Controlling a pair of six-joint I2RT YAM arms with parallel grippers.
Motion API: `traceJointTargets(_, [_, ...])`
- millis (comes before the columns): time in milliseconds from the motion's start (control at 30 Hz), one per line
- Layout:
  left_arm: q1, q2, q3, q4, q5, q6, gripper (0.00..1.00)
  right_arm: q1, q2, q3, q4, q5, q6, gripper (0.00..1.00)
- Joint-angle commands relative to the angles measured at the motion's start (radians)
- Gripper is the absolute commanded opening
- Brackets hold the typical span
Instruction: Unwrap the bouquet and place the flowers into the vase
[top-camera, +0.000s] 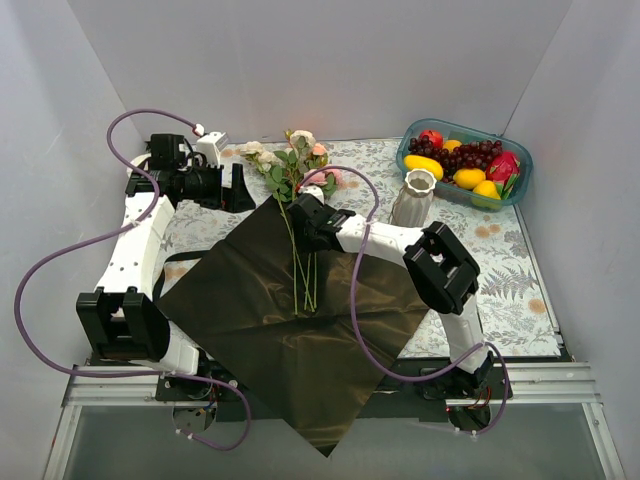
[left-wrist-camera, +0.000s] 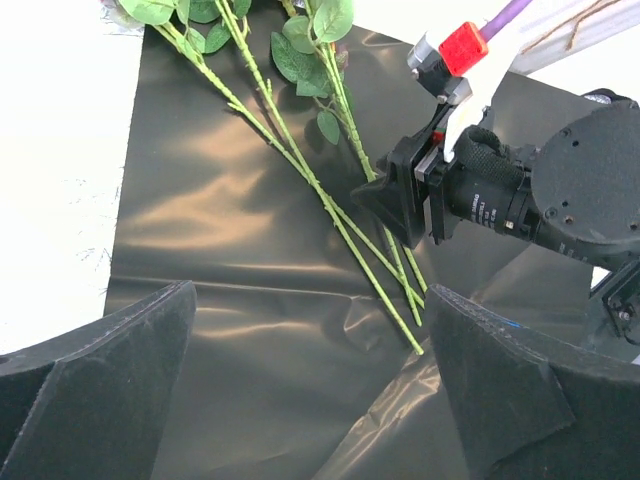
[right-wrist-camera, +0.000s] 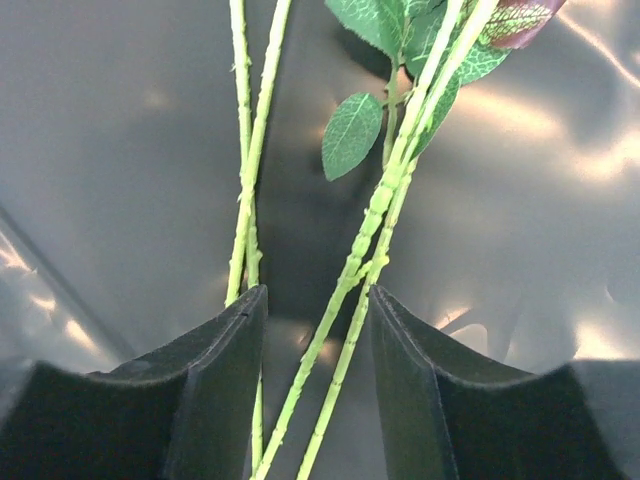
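Pink, peach and cream flowers (top-camera: 291, 190) lie on black paper (top-camera: 270, 330), blooms toward 12 o'clock. The right end effector (right-wrist-camera: 315, 300) straddles two stems, grip unclear. The left end effector (left-wrist-camera: 310, 292) is released.

Bright, even overhead light fills the top view, leaving only soft shadows. The glossy wrapping paper (left-wrist-camera: 250, 260) carries pale glare patches in both wrist views. The left wrist view's left edge blows out white, and the flowers (right-wrist-camera: 385, 190) show crisp in the right one.
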Motion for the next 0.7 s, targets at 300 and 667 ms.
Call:
traceJointTargets(300, [0.005,-0.126,-0.074,0.032,0.015,0.038,0.98,-0.048,0.05,0.055,0.08,-0.067,0.032,0.43])
traceJointTargets(667, [0.005,-0.137,-0.102,0.032,0.01,0.055,0.98,-0.065,0.107,0.104,0.068,-0.097,0.021,0.36])
